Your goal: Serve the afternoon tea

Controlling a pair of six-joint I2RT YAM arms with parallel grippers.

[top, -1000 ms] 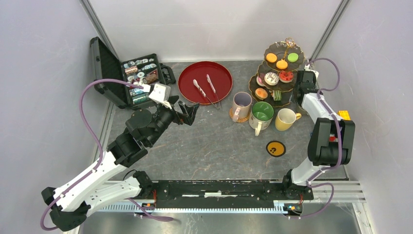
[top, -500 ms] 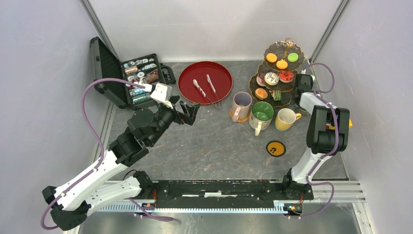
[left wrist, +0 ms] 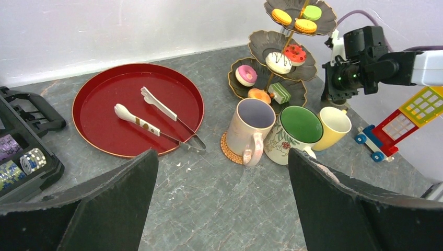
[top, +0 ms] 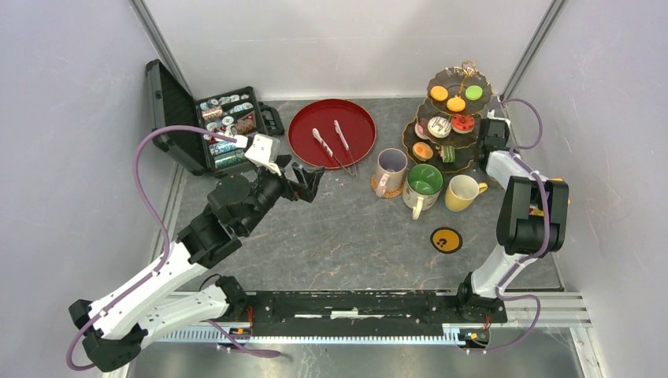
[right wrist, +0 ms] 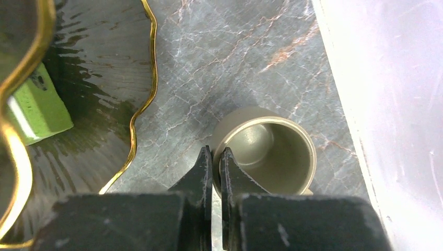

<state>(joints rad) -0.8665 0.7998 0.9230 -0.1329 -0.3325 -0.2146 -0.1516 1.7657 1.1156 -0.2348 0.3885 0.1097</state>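
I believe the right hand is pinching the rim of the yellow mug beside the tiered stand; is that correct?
Not quite: the right hand is pinching the rim of the small grey cup, not the yellow mug. The right wrist view shows it, beside the tiered stand.

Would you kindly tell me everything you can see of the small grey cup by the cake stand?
The small grey cup looks plain, matte and ceramic. It is empty and stands upright on the marbled table, beside the gold-edged bottom tier of the cake stand. The right hand is shut on its rim.
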